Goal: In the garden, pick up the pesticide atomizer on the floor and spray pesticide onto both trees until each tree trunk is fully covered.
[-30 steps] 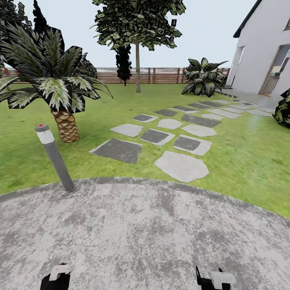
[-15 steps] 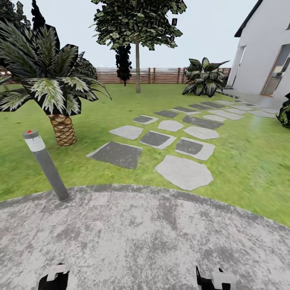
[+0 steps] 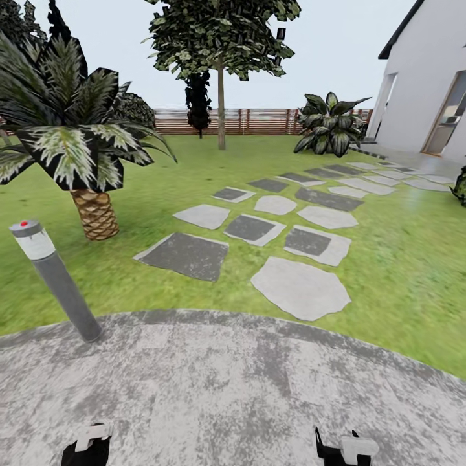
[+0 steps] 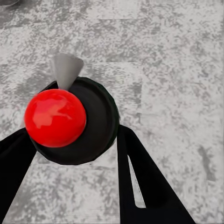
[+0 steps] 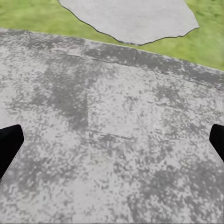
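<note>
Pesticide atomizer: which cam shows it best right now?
Left wrist view. The pesticide atomizer sits between the left gripper's fingers, red top facing the camera, nozzle clear. The head view catches both grippers at the frame's bottom edge; the right wrist view looks at paving.

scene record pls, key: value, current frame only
location: grey paved pad at the lawn edge
left tool: shut on the pesticide atomizer, red top facing camera
right tool: open, empty, fingertips wide apart over paving
ahead: stepping stones leading toward the house
left side: bollard light, palm
target tree: far, near the fence
pesticide: none visible
</note>
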{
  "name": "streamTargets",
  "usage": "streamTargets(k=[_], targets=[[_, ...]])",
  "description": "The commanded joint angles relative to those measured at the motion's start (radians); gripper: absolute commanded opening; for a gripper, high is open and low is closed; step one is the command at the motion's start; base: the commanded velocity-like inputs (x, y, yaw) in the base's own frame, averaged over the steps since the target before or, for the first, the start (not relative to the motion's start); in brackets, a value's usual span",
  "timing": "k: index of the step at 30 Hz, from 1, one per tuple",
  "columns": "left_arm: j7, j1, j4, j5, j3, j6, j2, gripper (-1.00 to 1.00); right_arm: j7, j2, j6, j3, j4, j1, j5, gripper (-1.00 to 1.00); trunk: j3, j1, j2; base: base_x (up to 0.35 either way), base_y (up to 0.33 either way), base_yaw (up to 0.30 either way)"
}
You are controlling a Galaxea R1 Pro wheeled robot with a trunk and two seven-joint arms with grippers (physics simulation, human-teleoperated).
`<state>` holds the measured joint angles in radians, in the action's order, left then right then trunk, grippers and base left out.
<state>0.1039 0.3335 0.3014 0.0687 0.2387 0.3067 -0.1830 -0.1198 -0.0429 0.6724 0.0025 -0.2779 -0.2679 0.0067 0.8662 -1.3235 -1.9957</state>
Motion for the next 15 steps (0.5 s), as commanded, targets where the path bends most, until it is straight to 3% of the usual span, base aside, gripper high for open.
streamTargets(k=[1, 15], targets=[[0.007, 0.000, -0.001, 0.007, 0.009, 0.003, 0.000, -1.00, -0.003, 0.000, 0.003, 0.000, 0.000, -0.001, 0.001, 1.00, 0.001, 0.000, 0.000, 0.340, 0.000, 0.000], [0.007, 0.001, -0.001, 0.007, 0.008, 0.003, 0.001, -1.00, -0.003, 0.000, 0.003, 0.001, 0.001, -0.001, 0.001, 1.00, 0.001, 0.000, 0.000, 0.340, 0.000, 0.000]])
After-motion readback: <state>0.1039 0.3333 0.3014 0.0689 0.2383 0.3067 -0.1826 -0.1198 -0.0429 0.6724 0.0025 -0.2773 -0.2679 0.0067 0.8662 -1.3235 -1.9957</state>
